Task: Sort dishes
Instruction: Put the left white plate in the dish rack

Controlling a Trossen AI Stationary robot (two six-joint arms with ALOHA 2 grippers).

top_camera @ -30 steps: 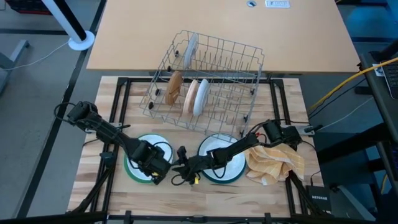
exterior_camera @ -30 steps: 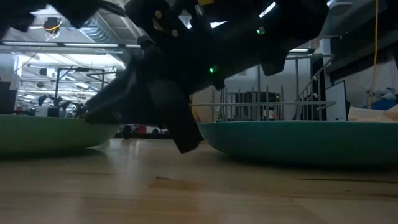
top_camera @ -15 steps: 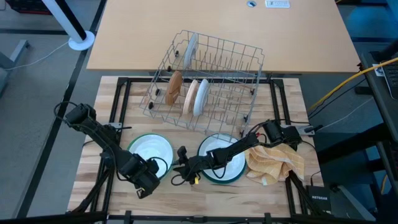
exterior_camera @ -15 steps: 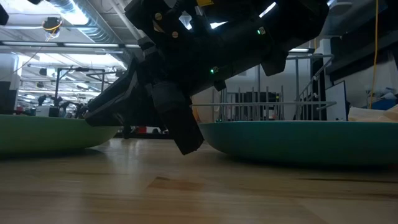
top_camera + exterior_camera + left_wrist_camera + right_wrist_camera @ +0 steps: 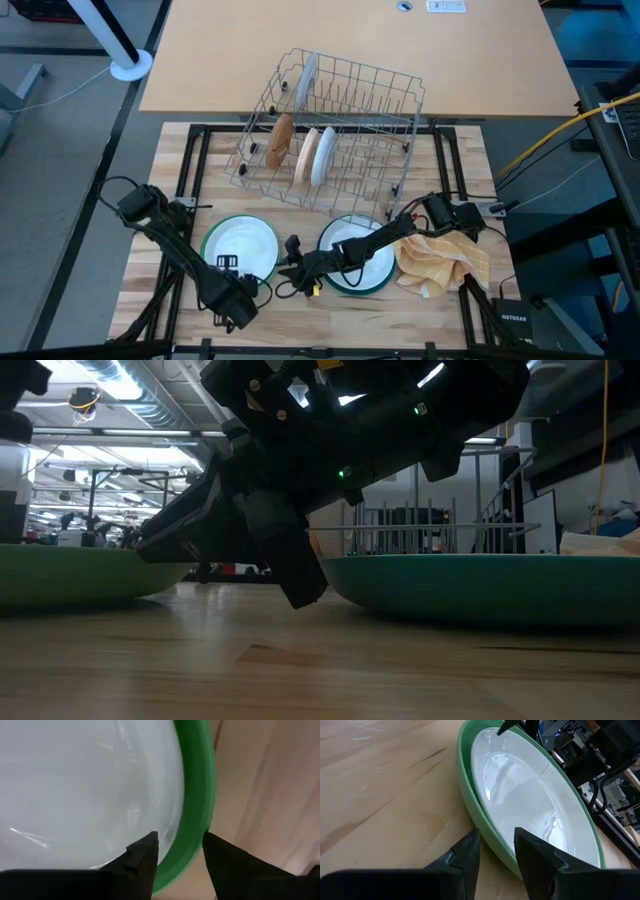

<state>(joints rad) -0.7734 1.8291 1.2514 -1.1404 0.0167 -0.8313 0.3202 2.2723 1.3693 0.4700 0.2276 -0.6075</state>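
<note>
Currently: green plate [image 5: 212, 232] with white plate [image 5: 243, 245] nested, front-left on table. Left gripper [image 5: 180, 847] spread over its near rim; right gripper [image 5: 496, 851] parted, beside it. I'd seat one finger under the white rim first.

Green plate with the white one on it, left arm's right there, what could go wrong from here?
The left gripper is open, its fingers straddling the green plate's rim beside the white plate. Closing may pinch only the green rim, so the white plate could slide off when lifted. The right gripper sits low between this stack and the teal plate, so the arms could collide.
</note>
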